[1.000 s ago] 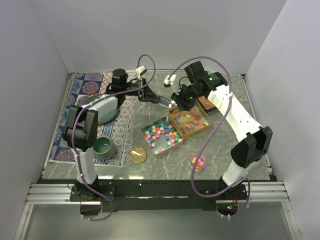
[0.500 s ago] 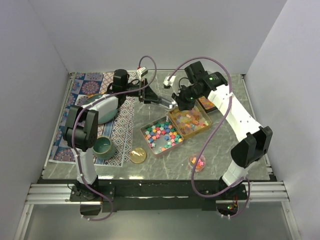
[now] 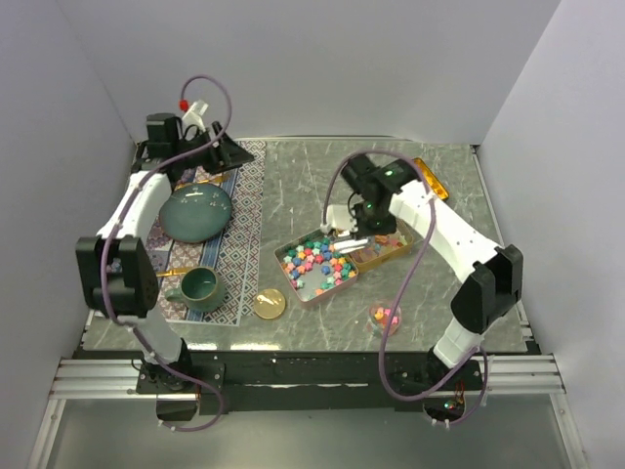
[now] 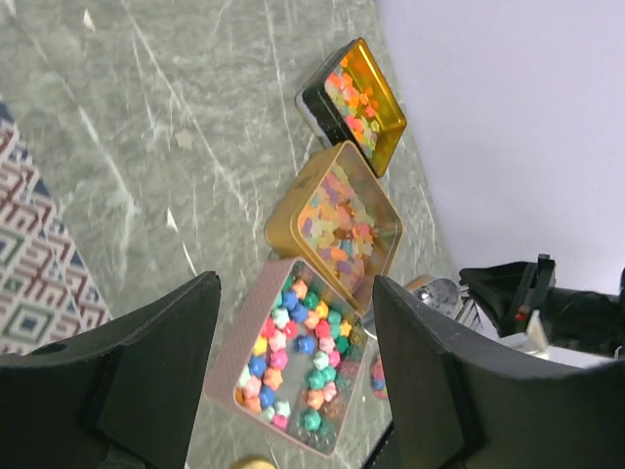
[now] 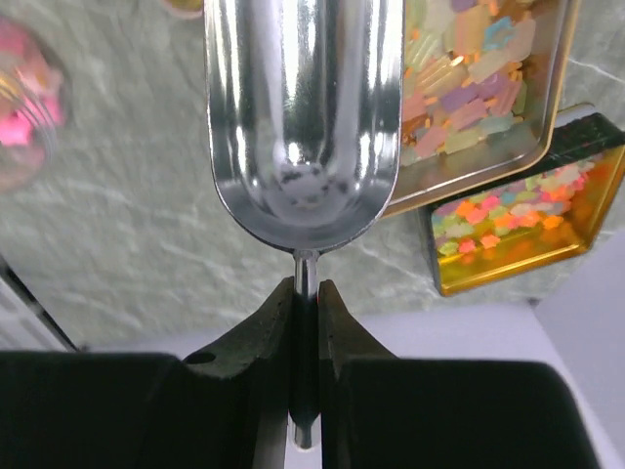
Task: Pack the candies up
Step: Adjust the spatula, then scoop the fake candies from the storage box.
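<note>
Pastel star candies [image 3: 317, 260] fill a pink tin [image 3: 293, 278] at the table's middle, also in the left wrist view as candies [image 4: 293, 357]. Gummy candies [image 5: 469, 68] lie in a gold tin [image 3: 383, 250] beside it. My right gripper [image 3: 365, 221] hangs over the two tins, shut [image 5: 305, 303] on the thin handle of a metal scoop [image 5: 303, 107], whose bowl looks empty. My left gripper [image 3: 227, 154] is at the far back left over the mat, open [image 4: 295, 283], with nothing between its fingers.
A black and gold tin holding candies stands at the back right. A small clear bowl [image 3: 386, 318] with a few candies stands at the front. A gold disc [image 3: 270, 304], green cup [image 3: 200, 288] and teal plate [image 3: 195, 213] lie by the patterned mat [image 3: 239, 244].
The left gripper opened, let go of the scoop and swung back to the far left. The right gripper closed on the scoop's handle and carried it down over the tins.
</note>
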Tool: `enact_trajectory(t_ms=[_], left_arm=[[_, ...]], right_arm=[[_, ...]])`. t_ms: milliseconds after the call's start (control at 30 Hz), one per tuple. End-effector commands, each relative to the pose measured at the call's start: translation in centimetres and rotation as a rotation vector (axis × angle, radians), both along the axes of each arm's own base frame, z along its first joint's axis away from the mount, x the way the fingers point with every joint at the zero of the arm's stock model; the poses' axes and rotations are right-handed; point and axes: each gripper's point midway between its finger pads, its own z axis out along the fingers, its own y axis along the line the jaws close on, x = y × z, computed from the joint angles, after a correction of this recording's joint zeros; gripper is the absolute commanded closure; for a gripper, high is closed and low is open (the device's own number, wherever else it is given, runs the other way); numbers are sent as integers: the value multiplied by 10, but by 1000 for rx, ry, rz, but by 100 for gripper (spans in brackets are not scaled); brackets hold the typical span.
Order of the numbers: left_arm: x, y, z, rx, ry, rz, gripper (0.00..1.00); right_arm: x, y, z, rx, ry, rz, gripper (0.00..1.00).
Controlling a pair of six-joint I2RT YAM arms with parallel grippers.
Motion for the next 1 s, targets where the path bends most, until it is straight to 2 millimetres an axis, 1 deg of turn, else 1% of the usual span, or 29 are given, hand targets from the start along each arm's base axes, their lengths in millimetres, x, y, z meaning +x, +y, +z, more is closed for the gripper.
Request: enact_trajectory(t_ms=[0, 33, 67, 100, 133, 167, 267, 367, 400, 433, 500, 567, 600, 633, 667, 700, 733, 767, 800, 833, 867, 900, 933, 967], left_arm=[[-25, 7, 13, 43, -52, 24, 31], [-33, 9, 16, 41, -60, 32, 31], [-39, 9, 19, 34, -68, 30, 31], [-40, 19, 20, 34, -79, 57, 31], [-49, 21, 23, 34, -99, 64, 31], [-52, 24, 23, 35, -108, 69, 31], [-66, 32, 23, 33, -123, 96, 31], [-77, 38, 23, 20, -134, 122, 31], [-80, 40, 19, 17, -126, 131, 31], [-84, 42, 25, 14, -146, 139, 31], [-89, 44, 27, 11, -157, 145, 30], [-95, 44, 34, 6, -178, 152, 30], [-98, 46, 33, 4, -182, 157, 30], [-103, 46, 39, -4, -196, 160, 30], [-105, 46, 41, -7, -202, 161, 30], [-107, 49, 40, -10, -203, 170, 30], [-112, 49, 45, -11, -220, 173, 30], [-115, 49, 46, -12, -228, 177, 30], [-116, 51, 43, -14, -224, 187, 30], [-121, 51, 49, -20, -245, 190, 30], [-123, 52, 50, -24, -252, 191, 30], [-125, 52, 46, -28, -245, 196, 30], [-129, 52, 50, -34, -264, 197, 30], [-131, 52, 50, -34, -266, 199, 30]], right_arm=[[-2, -19, 14, -305, -33, 181, 100], [2, -17, 15, -335, -46, 174, 100], [5, -9, 17, -340, -65, 184, 100], [8, -7, 11, -374, -56, 189, 100], [12, -8, 13, -410, -73, 193, 100], [16, -5, 11, -437, -77, 204, 100], [22, -5, 9, -511, -92, 220, 100], [28, 3, 5, -562, -108, 239, 100], [29, 6, 5, -575, -115, 243, 100], [31, 8, 5, -591, -123, 242, 100], [37, 10, 2, -640, -137, 247, 100], [41, 15, -3, -677, -143, 253, 100], [43, 16, -2, -703, -159, 252, 100], [43, 18, -3, -719, -168, 257, 100], [44, 20, -6, -746, -168, 266, 100], [45, 23, -6, -759, -179, 272, 100], [45, 28, -4, -777, -204, 279, 100], [45, 30, -7, -796, -206, 288, 100], [45, 32, -6, -813, -222, 286, 100], [47, 34, -3, -841, -248, 289, 100], [47, 37, -5, -866, -260, 300, 100], [47, 39, -4, -882, -268, 309, 100], [47, 40, -4, -888, -276, 309, 100], [46, 46, -5, -892, -284, 321, 100]])
